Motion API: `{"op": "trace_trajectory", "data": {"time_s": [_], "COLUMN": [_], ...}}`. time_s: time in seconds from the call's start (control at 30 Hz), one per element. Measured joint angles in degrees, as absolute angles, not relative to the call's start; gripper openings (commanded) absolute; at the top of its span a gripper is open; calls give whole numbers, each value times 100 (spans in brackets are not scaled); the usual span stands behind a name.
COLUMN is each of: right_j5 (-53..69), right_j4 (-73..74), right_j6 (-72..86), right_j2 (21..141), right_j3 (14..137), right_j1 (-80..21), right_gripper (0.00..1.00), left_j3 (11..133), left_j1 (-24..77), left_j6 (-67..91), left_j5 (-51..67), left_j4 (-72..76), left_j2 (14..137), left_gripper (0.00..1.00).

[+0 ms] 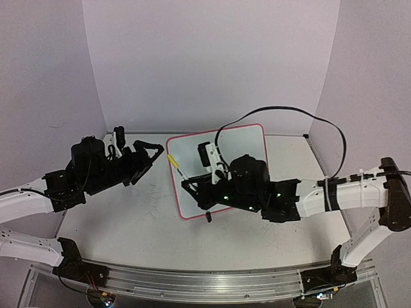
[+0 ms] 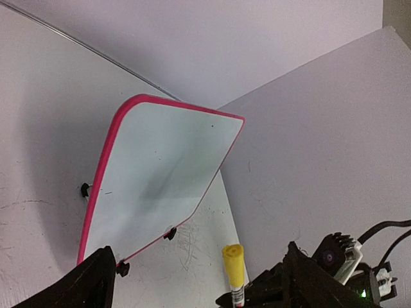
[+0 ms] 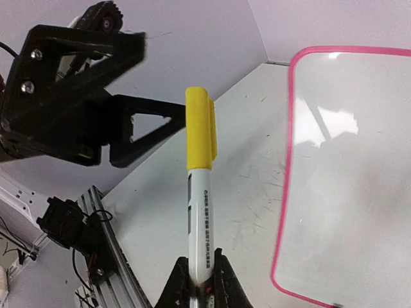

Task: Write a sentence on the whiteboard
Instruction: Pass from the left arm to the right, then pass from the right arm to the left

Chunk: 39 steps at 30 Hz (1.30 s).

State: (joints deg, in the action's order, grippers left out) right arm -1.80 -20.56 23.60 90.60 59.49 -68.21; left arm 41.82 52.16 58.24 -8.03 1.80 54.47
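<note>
Lilac walls close round a scratched white tabletop (image 1: 128, 218). On it, midway across and close to the far edge, lies the small rectangular white whiteboard with a pink-red rim (image 1: 244, 141). It is flat, face up, with its long axis running from near to far and its near end skewed a little to the right. Small black clip feet (image 2: 85, 189) stick out from under its rim.

Above the board's left rim the right gripper (image 3: 200, 276) is clamped on the tail of a white-barrelled marker with a yellow cap (image 3: 200, 186). The capped end points away from the fingers toward the left arm. Black print runs along the barrel, too blurred to read.

Just left of the board, the left gripper (image 2: 199, 256) faces the marker with its jaws spread wide and holds nothing; the yellow cap sits between its fingers in the left wrist view.
</note>
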Motion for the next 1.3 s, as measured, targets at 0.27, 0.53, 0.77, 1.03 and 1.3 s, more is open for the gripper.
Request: {"op": "trace_trajectory", "data": {"time_s": [0.27,0.53,0.77,1.03,1.3], "right_j5": [1570,2517,2881,2990,2929], "right_j4": [-787,263,714,808,829], "right_j6": [997,167,-111,-216,-254], "right_j2": [7429,6919,6945,7061,7078], "right_j3": [5194,5210,5210,5231,5238], "right_j1": [-5805,-5865,-5865,-5865,-5865], "right_gripper": [0,0,0,0,0], "left_j3": [5144,5214,5214,5214,5216], "left_j1": [5212,5314,5334,5422,5590], "left_j6": [4482,4005,4028,4091,4094], "left_j5": [1297,3413,3973,4211,4413], "left_j4": [-246,12,399,467,460], "left_j2": [6370,7072,7079,7339,7608], "left_gripper": [89,86,54,52,39]}}
